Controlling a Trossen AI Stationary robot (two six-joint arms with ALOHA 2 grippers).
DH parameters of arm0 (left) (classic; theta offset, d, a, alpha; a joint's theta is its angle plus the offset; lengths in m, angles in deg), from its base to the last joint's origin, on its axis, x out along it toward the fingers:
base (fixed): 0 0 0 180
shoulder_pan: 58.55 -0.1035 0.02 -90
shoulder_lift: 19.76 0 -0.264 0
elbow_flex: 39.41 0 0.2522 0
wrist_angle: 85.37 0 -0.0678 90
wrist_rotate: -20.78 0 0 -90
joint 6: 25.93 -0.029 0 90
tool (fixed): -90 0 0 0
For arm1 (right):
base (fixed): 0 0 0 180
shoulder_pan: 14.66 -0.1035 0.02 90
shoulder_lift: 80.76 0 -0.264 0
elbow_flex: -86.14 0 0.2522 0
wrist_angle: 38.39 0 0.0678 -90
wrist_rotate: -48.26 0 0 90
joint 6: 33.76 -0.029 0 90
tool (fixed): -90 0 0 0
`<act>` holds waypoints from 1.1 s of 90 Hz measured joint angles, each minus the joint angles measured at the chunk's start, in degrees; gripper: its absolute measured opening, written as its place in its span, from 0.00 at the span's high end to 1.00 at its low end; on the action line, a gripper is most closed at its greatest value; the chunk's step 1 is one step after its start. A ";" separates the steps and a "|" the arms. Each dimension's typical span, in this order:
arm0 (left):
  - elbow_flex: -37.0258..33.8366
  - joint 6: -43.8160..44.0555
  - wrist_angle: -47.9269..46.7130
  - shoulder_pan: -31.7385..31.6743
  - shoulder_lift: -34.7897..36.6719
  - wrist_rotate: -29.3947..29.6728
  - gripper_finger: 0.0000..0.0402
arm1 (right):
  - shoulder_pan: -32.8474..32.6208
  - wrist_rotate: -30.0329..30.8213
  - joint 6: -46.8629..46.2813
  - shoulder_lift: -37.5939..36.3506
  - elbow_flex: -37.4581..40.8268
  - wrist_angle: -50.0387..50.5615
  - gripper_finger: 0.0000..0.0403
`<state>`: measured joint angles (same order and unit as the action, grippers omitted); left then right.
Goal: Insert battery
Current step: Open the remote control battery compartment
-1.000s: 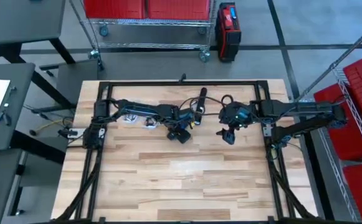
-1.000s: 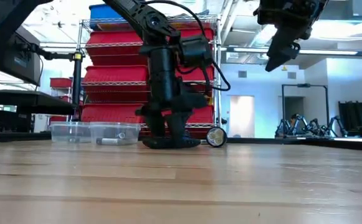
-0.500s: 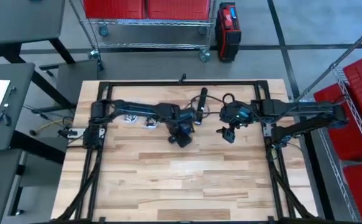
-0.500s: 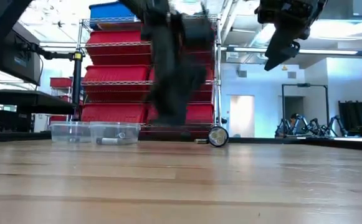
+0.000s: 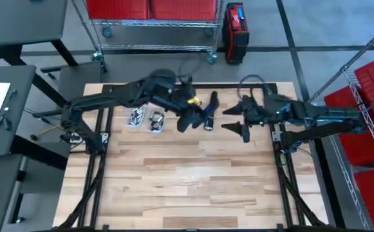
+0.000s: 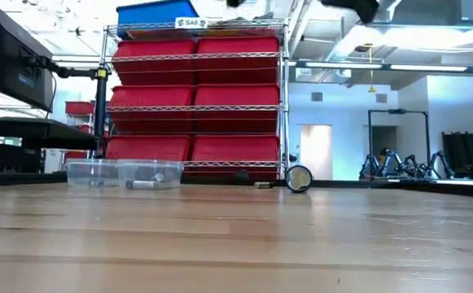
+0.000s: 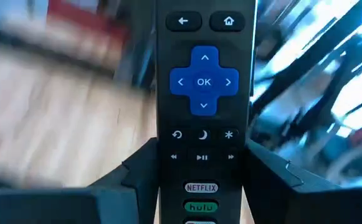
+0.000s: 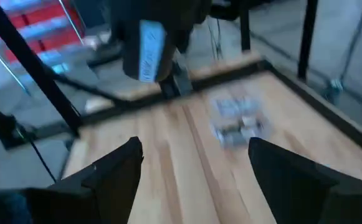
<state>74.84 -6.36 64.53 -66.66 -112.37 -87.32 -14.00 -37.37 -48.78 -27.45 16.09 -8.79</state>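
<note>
A black remote (image 7: 204,93) with a blue OK pad fills the left wrist view, and my left gripper (image 7: 202,186) is shut on it. In the high view this gripper (image 5: 188,119) hangs high over the table's far middle. My right gripper (image 5: 241,127) is just to its right, also raised, and stands open (image 8: 196,168) with nothing between its fingers. Two clear tubs (image 5: 145,119) holding silvery batteries rest on the table at the far left (image 6: 122,173). My left gripper pinches the remote between its two fingers, one on each long side edge (image 7: 159,168), level with the lowest rows of buttons. The button face is turned toward the wrist camera, and the rest of the remote reaches out past the fingertips. The remote is lifted clear of the table.
A dark tube-shaped thing (image 5: 210,109) lies on the table between the two grippers; its round end (image 6: 299,179) faces the low view. A black frame (image 5: 187,84) runs along the table's far edge. Bare wood lies toward the near edge (image 5: 187,187).
My left gripper has risen from the table with the remote, up out of the low view, and gone a little toward the far edge. My right gripper has risen too. The round-ended thing on the table has shifted slightly to the right in the low view.
</note>
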 joint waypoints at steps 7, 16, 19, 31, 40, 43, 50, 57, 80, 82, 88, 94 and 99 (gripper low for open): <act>0.00 -0.01 7.40 0.58 1.14 -0.10 0.62 | -0.43 -0.10 0.00 0.89 -0.04 -5.38 0.30; 0.02 -0.24 16.04 1.65 1.23 -0.11 0.62 | -1.29 -0.45 -0.06 3.17 -0.04 -13.16 0.30; 0.00 -0.72 17.50 2.06 1.14 -0.11 0.62 | -1.64 -1.21 -0.48 4.06 -0.02 -15.73 0.30; -0.07 -2.45 22.64 3.43 0.23 -0.53 0.62 | -2.22 -11.45 -3.39 7.17 0.00 -27.90 0.30; -0.09 -2.26 28.17 4.26 -0.59 -3.61 0.62 | -2.21 -17.61 -5.68 9.71 0.00 -38.18 0.30; -0.09 -2.06 29.37 4.51 -0.67 -4.65 0.62 | -2.19 -18.90 -6.43 10.44 0.00 -40.90 0.30; -0.04 -1.54 32.96 5.37 -1.61 -5.16 0.62 | -1.99 -21.07 -7.83 11.93 0.00 -46.23 0.30; -0.04 -1.71 33.17 5.96 -2.09 -5.45 0.62 | -2.00 -23.48 -9.33 12.96 0.00 -49.92 0.30; -0.09 -1.75 31.91 6.06 -2.04 -5.39 0.62 | -2.55 -25.73 -9.17 14.59 -0.81 -52.65 0.31; -0.09 -1.75 31.91 6.06 -2.04 -5.36 0.62 | -2.55 -25.74 -9.13 14.63 -0.94 -52.63 0.32; -0.09 -1.94 31.86 6.03 -2.04 -5.33 0.62 | -2.51 -25.71 -8.96 14.67 -1.21 -52.66 0.34; -0.09 -2.28 31.46 5.96 -2.11 -5.22 0.62 | -2.44 -25.67 -8.93 14.67 -1.37 -52.57 0.37; -0.09 -2.32 31.41 5.93 -2.27 -5.20 0.62 | -2.42 -25.44 -8.93 14.67 -1.64 -52.53 0.40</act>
<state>74.76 -8.68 95.94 -60.73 -114.64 -92.53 -16.42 -62.81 -57.71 -12.78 14.45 -61.31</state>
